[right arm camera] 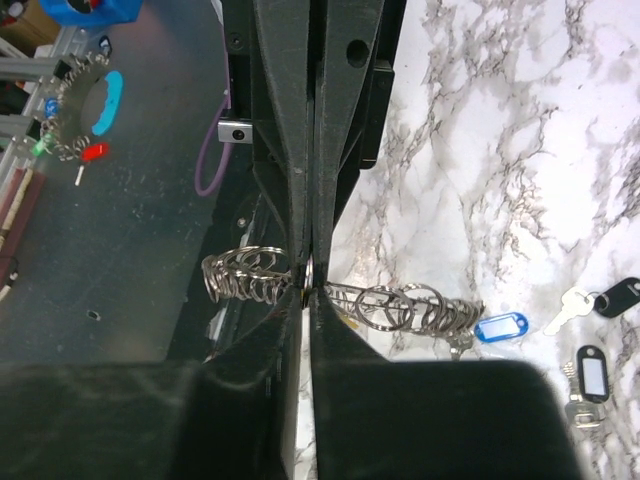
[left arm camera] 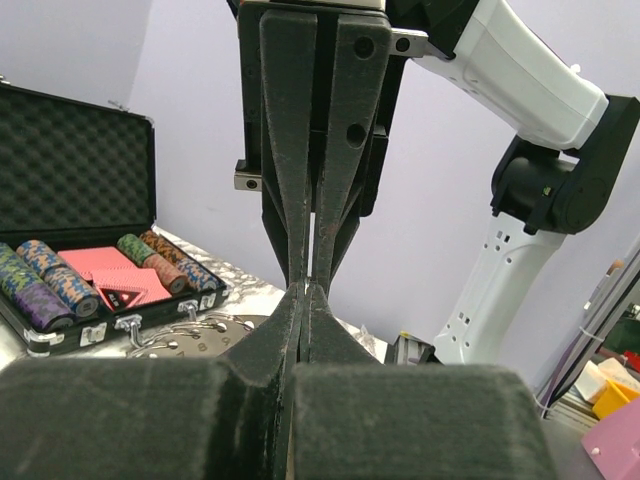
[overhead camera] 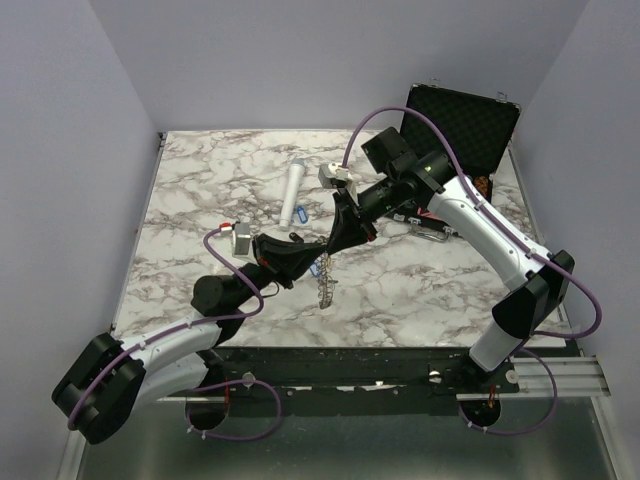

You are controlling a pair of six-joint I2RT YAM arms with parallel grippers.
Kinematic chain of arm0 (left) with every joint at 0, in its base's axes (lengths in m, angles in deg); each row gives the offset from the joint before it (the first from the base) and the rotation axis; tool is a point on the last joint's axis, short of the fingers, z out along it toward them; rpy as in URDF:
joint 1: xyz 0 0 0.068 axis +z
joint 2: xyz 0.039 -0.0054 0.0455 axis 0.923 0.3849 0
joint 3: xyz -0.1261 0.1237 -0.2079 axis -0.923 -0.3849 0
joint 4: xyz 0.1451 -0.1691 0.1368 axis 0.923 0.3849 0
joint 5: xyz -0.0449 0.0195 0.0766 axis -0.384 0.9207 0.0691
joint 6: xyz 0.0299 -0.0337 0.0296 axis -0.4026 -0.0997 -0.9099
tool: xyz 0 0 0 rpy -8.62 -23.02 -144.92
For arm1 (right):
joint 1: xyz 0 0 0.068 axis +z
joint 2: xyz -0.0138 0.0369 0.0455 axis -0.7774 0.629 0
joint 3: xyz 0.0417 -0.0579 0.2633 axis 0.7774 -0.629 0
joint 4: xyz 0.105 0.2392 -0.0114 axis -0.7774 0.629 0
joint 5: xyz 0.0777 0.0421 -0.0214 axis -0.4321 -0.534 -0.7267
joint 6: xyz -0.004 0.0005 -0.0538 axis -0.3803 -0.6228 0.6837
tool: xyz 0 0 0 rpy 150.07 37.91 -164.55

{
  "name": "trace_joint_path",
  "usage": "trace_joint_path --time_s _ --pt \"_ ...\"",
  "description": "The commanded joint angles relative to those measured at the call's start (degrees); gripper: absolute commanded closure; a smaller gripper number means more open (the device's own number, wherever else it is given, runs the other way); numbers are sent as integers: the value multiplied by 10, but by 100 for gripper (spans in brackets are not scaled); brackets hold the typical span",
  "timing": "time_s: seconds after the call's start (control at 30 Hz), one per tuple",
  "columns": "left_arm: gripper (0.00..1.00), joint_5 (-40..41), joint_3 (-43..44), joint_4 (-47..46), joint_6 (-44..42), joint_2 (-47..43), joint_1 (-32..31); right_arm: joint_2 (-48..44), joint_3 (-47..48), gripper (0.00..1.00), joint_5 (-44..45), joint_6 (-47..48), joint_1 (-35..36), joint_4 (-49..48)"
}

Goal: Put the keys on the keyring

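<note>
From the top camera, the large silvery-grey toothed metal keyring (overhead camera: 325, 287) hung over the white-and-grey marbled table (overhead camera: 190, 200). It was just under the place where the left gripper (overhead camera: 312, 256) and the right gripper (overhead camera: 329, 246) met tip to tip. A white plastic cylinder (overhead camera: 293, 194) lay further back on the marble. An open black foam-lined case (overhead camera: 465, 112) stood at the far right corner. The walls around were plain lilac.

In the left wrist view, the left gripper (left arm camera: 304, 305) had its jaws pressed together, with only a thin bright sliver between them. The right gripper (left arm camera: 311, 272) pointed at it from above, also closed. Striped poker chips (left arm camera: 45, 275) filled the case.

In the right wrist view, the keyring (right arm camera: 390, 305) ran across and was pinched where both pairs of tips met, so I judged that both grippers were clamped on it. A small metal key with a blue plastic tag (right arm camera: 500, 327) was at the ring's right end; whether it was attached, I could not tell. Two black-tagged keys (right arm camera: 618, 296) lay loose, further right.

The step in hand seemed to be steadying the ring between both arms. Next, one gripper should probably release and fetch a loose key, which calls for fine alignment.
</note>
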Motion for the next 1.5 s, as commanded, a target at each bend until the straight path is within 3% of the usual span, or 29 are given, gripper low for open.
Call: trace_joint_path --time_s 0.0,0.37,0.57,0.67,0.87,0.97,1.07,1.23,1.47 --pt "100 4 -5 -148 0 1 5 1 -9 97 -12 -27 2 -23" --pt "99 37 -25 -125 0 -6 6 -6 -18 100 -6 -15 1 -19" --pt "49 68 -31 -28 -12 -66 6 -19 -52 100 10 -46 -16 -50" --pt "34 91 -27 67 -30 -126 8 -32 -75 100 14 -55 -36 -64" --pt "16 142 54 466 -132 -265 11 -77 -121 100 42 -26 -110 -52" --pt "11 179 118 663 -215 -289 15 -107 -139 100 80 -1 -155 -34" --pt "6 202 182 799 -282 -279 19 -134 -152 100 114 10 -204 -21" --pt "3 236 244 916 -358 -237 21 -178 -176 100 171 9 -273 -17" --pt "1 261 240 944 -393 -217 23 -195 -177 100 235 5 -314 2"
